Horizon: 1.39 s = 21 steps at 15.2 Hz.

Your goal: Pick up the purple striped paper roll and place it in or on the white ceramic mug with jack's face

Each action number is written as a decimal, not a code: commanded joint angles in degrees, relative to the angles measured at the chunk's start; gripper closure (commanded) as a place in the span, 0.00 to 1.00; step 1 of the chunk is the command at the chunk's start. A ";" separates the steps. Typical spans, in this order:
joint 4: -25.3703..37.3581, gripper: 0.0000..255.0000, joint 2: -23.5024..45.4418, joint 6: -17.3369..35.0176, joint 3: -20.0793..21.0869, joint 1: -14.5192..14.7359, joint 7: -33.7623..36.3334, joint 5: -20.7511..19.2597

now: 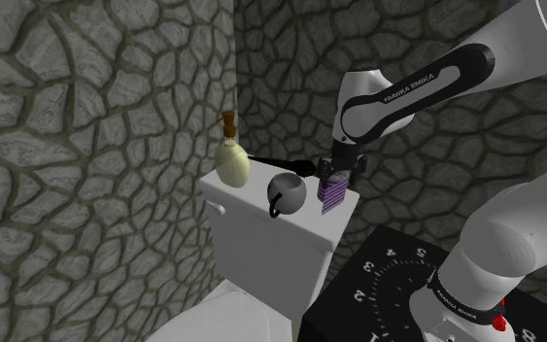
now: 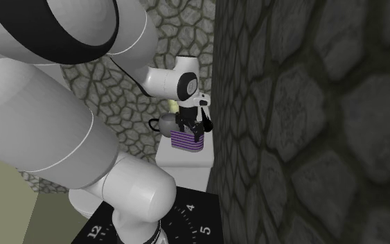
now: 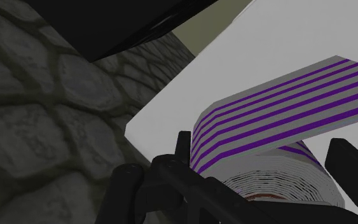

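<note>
The purple striped paper roll (image 1: 330,193) stands near the right end of a white toilet tank lid (image 1: 252,199) in the shoulder view. My gripper (image 1: 337,177) comes down on it from above, shut on the roll. In the wrist view the fingers (image 3: 182,153) clasp the roll (image 3: 279,111) on both sides, and a loose striped sheet curls over it. The pale mug (image 1: 286,191), its dark handle facing the camera, sits just to the roll's left. From the second exterior view, the roll (image 2: 188,142) hangs under the gripper (image 2: 192,129), with the mug (image 2: 165,125) behind it. Whether the roll still touches the lid is unclear.
A yellowish bottle (image 1: 232,161) with a brown stopper stands left of the mug. A thin black rod (image 1: 281,163) lies behind the mug. Rough stone walls close in behind and beside the tank. The toilet bowl (image 1: 213,311) and my dark stand (image 1: 397,291) lie below.
</note>
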 commanded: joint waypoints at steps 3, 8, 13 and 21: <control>0.00 1.00 0.00 0.00 0.00 0.00 0.00 0.00; 0.00 1.00 0.00 0.00 0.00 0.00 0.00 0.00; 1.18 1.00 -1.73 -2.91 -0.14 0.05 -0.11 0.05; 4.91 1.00 -5.47 -10.37 -0.49 0.11 -0.32 0.07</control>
